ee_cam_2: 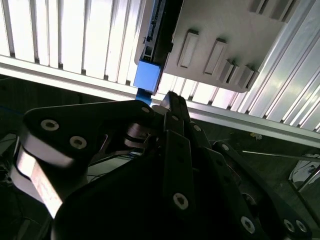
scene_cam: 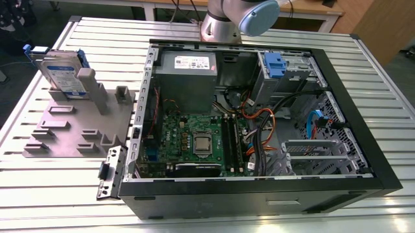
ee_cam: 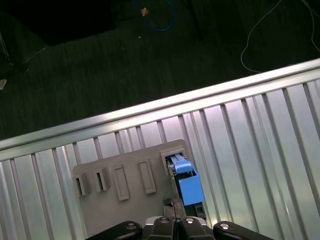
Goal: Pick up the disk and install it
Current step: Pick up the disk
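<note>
Exterior view: arm (scene_cam: 240, 19) is cut off by the upper frame edge. The lower part of the disk (scene_cam: 61, 73) is hidden behind the posts of the grey holder (scene_cam: 71, 136). Second wrist view: the disk runs past the frame edge, and the gripper (ee_cam_2: 170, 96) body blocks the near scene.

Blue-framed silver disk (scene_cam: 63, 74), grey holder (scene_cam: 65, 131), black case (scene_cam: 246, 199), green motherboard (scene_cam: 188, 131), ribbed silver table (scene_cam: 58, 194).

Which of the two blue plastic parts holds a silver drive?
The one framing the disk, standing in the grey fixture outside the computer case; the blue latch inside it carries none.
</note>
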`<state>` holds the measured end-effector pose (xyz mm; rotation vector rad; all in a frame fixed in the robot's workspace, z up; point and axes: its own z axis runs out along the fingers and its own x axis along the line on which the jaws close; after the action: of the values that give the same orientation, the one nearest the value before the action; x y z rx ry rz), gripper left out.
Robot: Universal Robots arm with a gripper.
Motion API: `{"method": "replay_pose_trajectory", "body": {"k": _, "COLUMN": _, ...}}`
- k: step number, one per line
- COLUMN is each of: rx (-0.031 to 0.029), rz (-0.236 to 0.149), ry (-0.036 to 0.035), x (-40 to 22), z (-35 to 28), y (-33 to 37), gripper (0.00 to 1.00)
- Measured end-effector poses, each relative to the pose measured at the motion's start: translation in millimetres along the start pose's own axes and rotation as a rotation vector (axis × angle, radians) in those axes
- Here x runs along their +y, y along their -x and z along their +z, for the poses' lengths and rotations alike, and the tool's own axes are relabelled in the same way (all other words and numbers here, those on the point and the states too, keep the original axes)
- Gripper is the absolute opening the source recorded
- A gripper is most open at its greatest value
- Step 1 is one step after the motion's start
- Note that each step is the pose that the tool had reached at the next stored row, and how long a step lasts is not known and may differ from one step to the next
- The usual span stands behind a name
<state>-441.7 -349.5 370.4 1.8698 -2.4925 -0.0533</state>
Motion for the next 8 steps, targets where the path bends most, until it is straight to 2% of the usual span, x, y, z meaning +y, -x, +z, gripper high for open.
{"method": "replay_pose_trajectory", "body": {"k": 8, "rx": -0.0002, "rz": 0.000, "ry": -0.0001, "x": 0.0, "z": 0.1, "y": -0.1, "gripper": 0.11}}
